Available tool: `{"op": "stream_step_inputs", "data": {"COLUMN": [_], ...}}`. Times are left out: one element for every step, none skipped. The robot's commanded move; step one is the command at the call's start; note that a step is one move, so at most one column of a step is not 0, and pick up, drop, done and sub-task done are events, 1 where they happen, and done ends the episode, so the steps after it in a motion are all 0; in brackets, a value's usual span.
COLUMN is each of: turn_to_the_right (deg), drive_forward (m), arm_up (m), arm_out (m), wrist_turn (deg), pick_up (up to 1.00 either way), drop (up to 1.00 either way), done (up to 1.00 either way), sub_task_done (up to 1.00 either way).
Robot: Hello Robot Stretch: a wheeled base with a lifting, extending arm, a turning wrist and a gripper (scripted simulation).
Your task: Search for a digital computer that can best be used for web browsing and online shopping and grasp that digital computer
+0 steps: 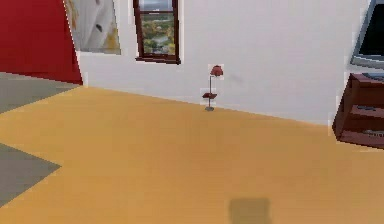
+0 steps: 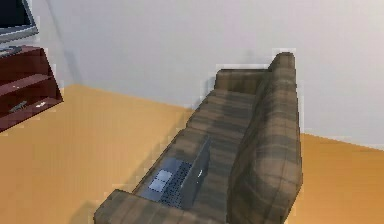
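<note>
A dark laptop (image 2: 178, 176) lies with its lid up on the seat of a brown plaid sofa (image 2: 262, 130) in the arm side view, low and just left of the middle. Its grey keyboard faces the view's lower left and its screen leans toward the sofa's backrest.
A dark red shelf unit (image 1: 362, 108) with a screen (image 1: 370, 40) on top stands at the forward view's right; the shelf unit (image 2: 24, 86) shows again at the arm side view's left. A small red floor lamp (image 1: 213, 86) stands by the white wall. A red wall (image 1: 38, 38), a framed picture (image 1: 158, 30) and open orange floor (image 1: 180, 150) lie ahead.
</note>
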Motion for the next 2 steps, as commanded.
{"op": "stream_step_inputs", "data": {"turn_to_the_right": [0.0,0.0], "drive_forward": [0.0,0.0], "arm_up": [0.0,0.0], "arm_out": [0.22,0.0], "wrist_turn": [0.0,45.0], "pick_up": [0.0,0.0], "drop": [0.0,0.0], "done": [0.0,0.0], "sub_task_done": [0.0,0.0]}}
